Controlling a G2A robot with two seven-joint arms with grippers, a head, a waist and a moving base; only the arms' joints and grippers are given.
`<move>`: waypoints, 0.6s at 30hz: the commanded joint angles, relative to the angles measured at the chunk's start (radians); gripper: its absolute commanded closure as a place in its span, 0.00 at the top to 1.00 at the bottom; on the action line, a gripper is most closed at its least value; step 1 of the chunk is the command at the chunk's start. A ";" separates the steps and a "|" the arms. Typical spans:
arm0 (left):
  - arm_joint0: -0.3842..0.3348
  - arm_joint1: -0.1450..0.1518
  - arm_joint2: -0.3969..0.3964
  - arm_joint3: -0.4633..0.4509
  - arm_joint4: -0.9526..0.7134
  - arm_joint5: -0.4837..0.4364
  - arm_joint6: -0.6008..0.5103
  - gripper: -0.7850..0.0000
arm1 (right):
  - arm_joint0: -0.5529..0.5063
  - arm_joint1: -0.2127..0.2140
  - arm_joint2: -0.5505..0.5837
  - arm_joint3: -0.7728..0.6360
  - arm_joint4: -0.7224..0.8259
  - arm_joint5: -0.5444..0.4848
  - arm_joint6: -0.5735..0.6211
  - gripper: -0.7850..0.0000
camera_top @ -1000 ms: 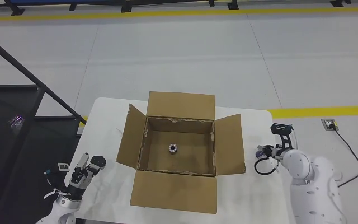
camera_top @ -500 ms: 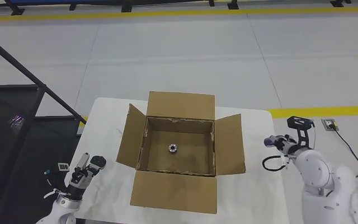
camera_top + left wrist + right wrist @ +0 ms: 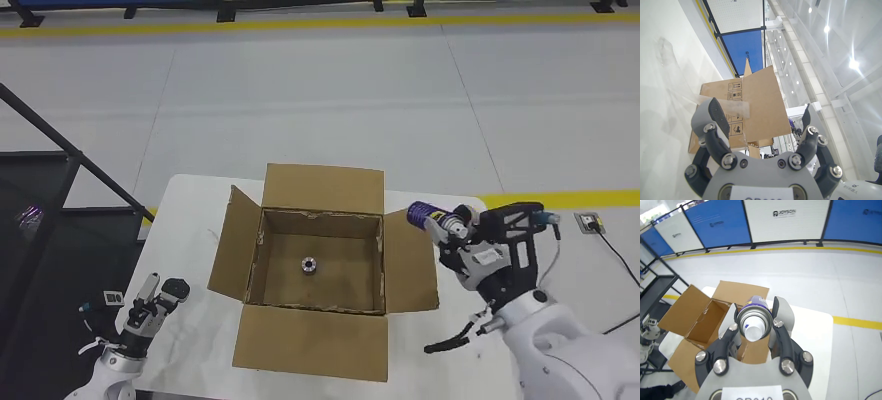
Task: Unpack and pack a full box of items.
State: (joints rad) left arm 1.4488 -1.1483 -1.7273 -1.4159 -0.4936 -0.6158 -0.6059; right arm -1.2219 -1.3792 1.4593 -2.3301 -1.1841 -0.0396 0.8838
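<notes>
The right arm has swung in from the counter's right edge and risen, so that its right end effector [image 3: 452, 228] [image 3: 754, 306] now hangs by the outer far corner of the box's right flap. The left arm has not shifted. The right forearm is bent up and inward toward the box. Its fingers are closed part-way on a purple aerosol can [image 3: 426, 213] [image 3: 755, 313] with a metal rim and a white cap, gripped across the body. The can lies nearly level, with its base toward the box and its cap toward the wrist.

The left arm sits low at the near left corner of the white counter [image 3: 190, 220]. The left end effector [image 3: 160, 295] [image 3: 761, 111] is spread wide and grips nothing.

The brown cardboard box [image 3: 310, 340] stands mid-counter with all four flaps folded out. A small round metal piece [image 3: 309, 264] lies on its floor.

The can carries a purple label with a yellow band and a white patch. The box's side bears black handling symbols in the left wrist view.
</notes>
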 commanded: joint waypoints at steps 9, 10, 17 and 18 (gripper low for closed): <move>0.000 0.000 0.000 0.000 0.000 0.000 0.000 1.00 | 0.308 -0.056 -0.523 0.545 -0.288 0.088 0.125 0.00; 0.000 0.000 0.000 0.000 0.000 0.000 0.000 1.00 | 0.339 -0.065 -0.553 0.609 -0.305 0.112 0.128 0.00; 0.000 0.000 0.000 0.000 0.000 0.000 0.000 1.00 | 0.484 -0.123 -0.636 0.937 -0.228 0.196 0.096 0.00; 0.000 0.000 0.000 0.000 0.000 0.000 0.000 1.00 | 0.499 -0.128 -0.638 0.966 -0.218 0.196 0.091 0.00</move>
State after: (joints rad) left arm 1.4488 -1.1483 -1.7273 -1.4159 -0.4936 -0.6158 -0.6059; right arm -0.7372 -1.5025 0.8224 -1.3989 -1.4195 0.1571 0.9787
